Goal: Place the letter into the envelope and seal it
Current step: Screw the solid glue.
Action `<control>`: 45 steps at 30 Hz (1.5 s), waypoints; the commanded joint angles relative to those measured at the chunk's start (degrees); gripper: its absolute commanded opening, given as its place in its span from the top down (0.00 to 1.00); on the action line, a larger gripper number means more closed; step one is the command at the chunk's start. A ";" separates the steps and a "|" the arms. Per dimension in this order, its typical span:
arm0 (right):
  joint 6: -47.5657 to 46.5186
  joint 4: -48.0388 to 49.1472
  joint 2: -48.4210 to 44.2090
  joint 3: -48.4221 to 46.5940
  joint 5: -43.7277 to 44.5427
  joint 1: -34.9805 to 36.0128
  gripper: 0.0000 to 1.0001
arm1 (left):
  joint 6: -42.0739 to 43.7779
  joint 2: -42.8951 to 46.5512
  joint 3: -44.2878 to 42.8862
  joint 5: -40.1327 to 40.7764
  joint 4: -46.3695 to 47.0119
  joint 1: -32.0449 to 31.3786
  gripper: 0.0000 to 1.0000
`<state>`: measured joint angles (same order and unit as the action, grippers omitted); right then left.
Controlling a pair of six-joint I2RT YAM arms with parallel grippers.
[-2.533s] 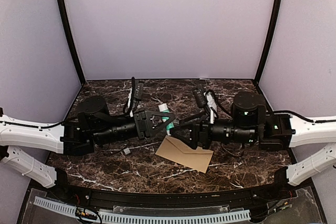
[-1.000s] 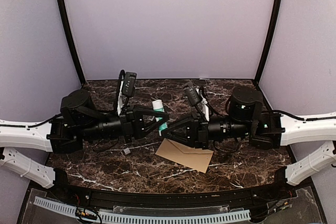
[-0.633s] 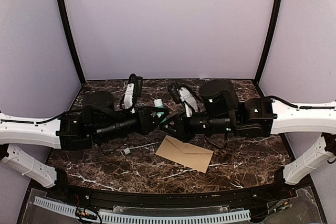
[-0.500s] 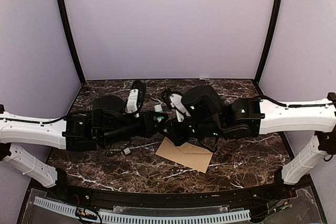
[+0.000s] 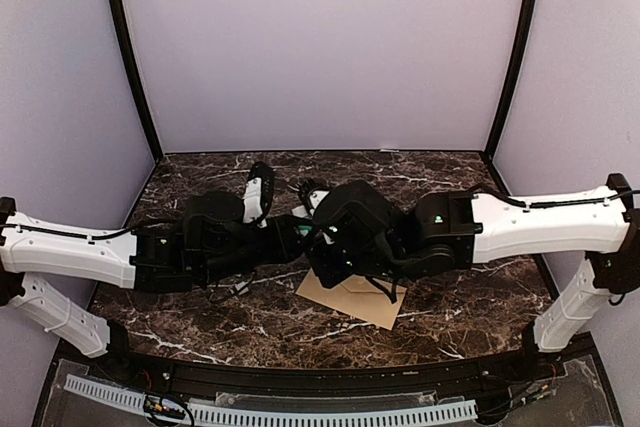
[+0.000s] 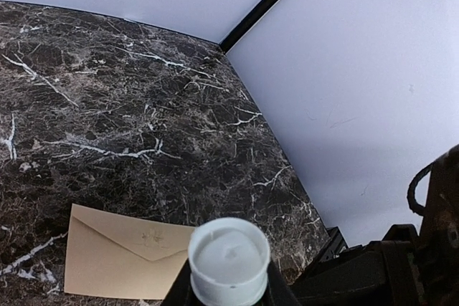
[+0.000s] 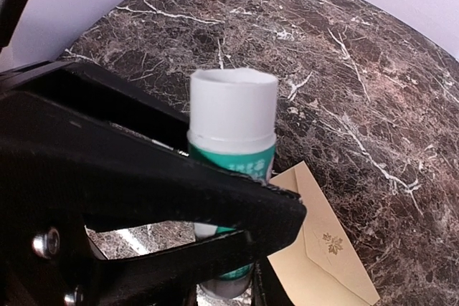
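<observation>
The tan envelope (image 5: 372,303) lies flat on the marble table (image 5: 470,297), its pointed flap down and a small leaf mark on it; it also shows as the envelope (image 6: 118,252) and the envelope (image 7: 326,259). The letter is in view. A glue stick (image 7: 233,116) with a white cap and green label hangs above the envelope's left end. My left gripper (image 6: 229,288) is shut on the glue stick (image 6: 229,256), its black fingers (image 7: 179,191) crossing the green body. My right gripper (image 7: 226,293) is shut on the stick's lower end. Both grippers meet at the table's centre (image 5: 310,237).
Lilac walls and black corner posts (image 5: 510,57) close in the table on three sides. The right arm's bulky wrist (image 5: 360,232) hangs over the envelope's upper left part. A cable rail (image 5: 300,412) runs along the near edge.
Both arms have closed in toward the centre. The right arm swung left and rolled its wrist, so it now covers part of the envelope. The glue stick stays gripped; the envelope has not moved.
</observation>
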<state>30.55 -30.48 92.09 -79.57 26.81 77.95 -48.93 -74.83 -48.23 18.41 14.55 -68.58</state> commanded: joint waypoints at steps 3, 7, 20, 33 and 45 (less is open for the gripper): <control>-2.25 19.07 -9.98 7.53 -9.58 0.28 0.70 | 0.85 4.75 1.49 -6.29 4.63 -1.92 1.00; -2.37 23.70 -16.24 13.85 -18.97 -0.70 0.49 | 1.77 9.05 3.08 -7.09 5.49 -1.43 1.00; 0.91 47.23 -26.30 28.68 -45.79 -6.36 0.32 | 10.03 13.96 6.92 -26.28 22.22 -1.21 1.00; 2.81 52.61 -20.22 25.42 -50.87 -6.33 0.57 | 10.20 11.12 7.00 -33.91 28.98 -1.30 1.00; 4.60 53.86 -19.28 24.93 -50.36 -7.58 0.73 | 10.47 10.58 6.99 -37.07 28.63 -1.30 1.00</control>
<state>33.98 20.16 72.55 -52.93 -23.88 71.55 -39.29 -64.34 -41.80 -15.18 40.66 -69.67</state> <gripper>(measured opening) 0.298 0.220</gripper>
